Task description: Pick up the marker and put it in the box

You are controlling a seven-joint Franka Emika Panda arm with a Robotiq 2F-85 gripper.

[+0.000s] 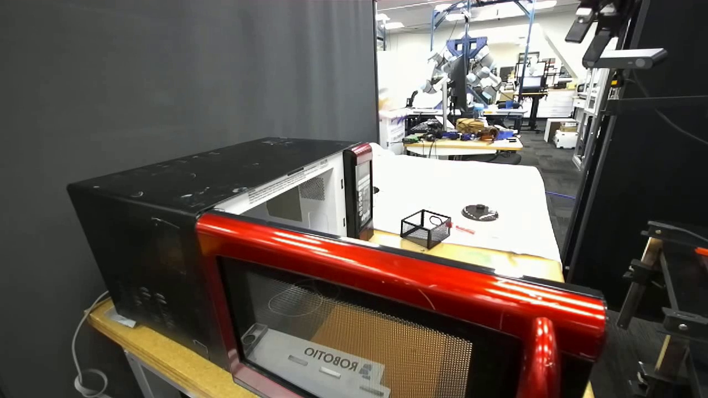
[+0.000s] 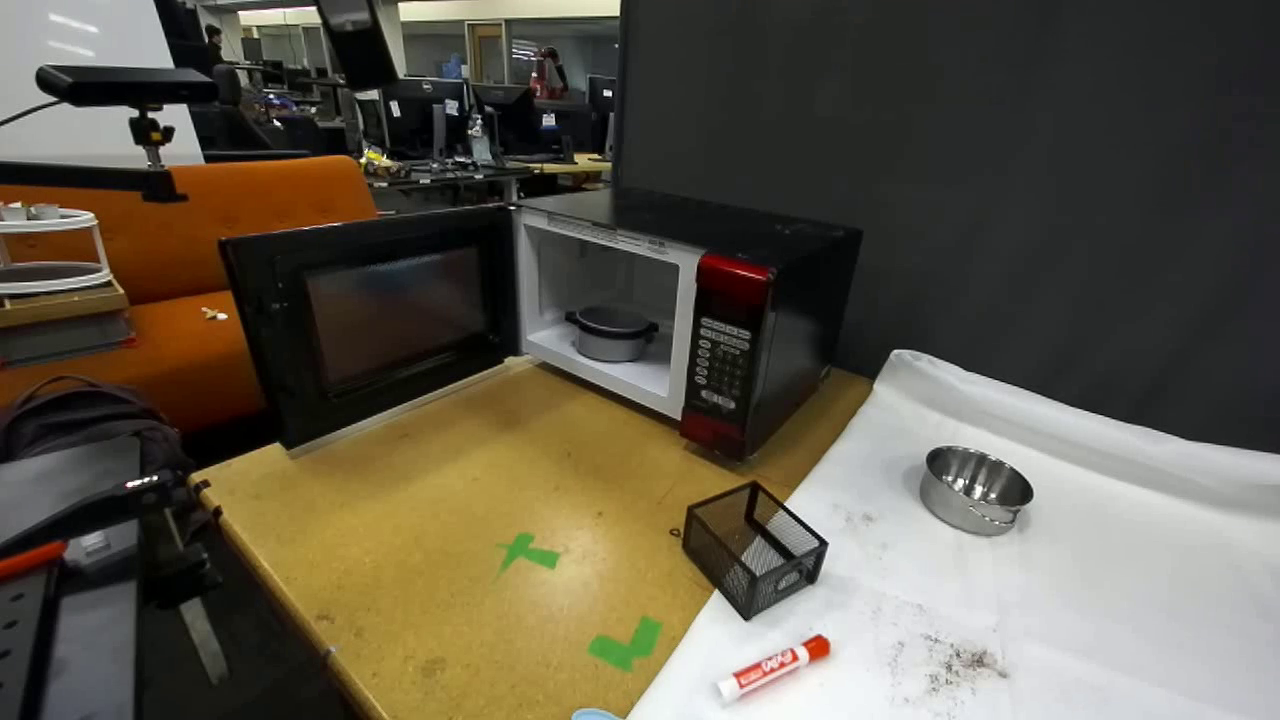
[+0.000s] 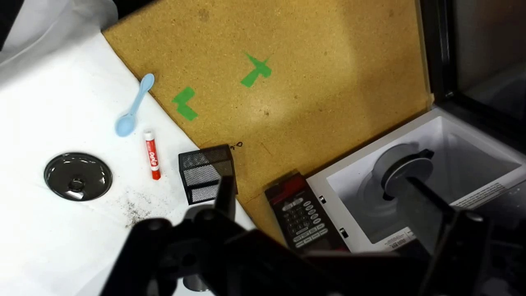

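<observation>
The marker, white with a red label and red cap, lies on the white cloth in both exterior views and in the wrist view. The box is a small black open-topped mesh cube. It stands across the cloth's edge and the wooden table in both exterior views and in the wrist view. The marker lies beside the box, apart from it. My gripper is open, its black fingers wide apart with nothing between them, above the scene. In the wrist view one fingertip overlaps the box's corner.
A black microwave stands with its red door swung open. A grey pot sits inside. A dark lid, a blue spoon and a steel bowl lie around the marker. Green tape marks the table.
</observation>
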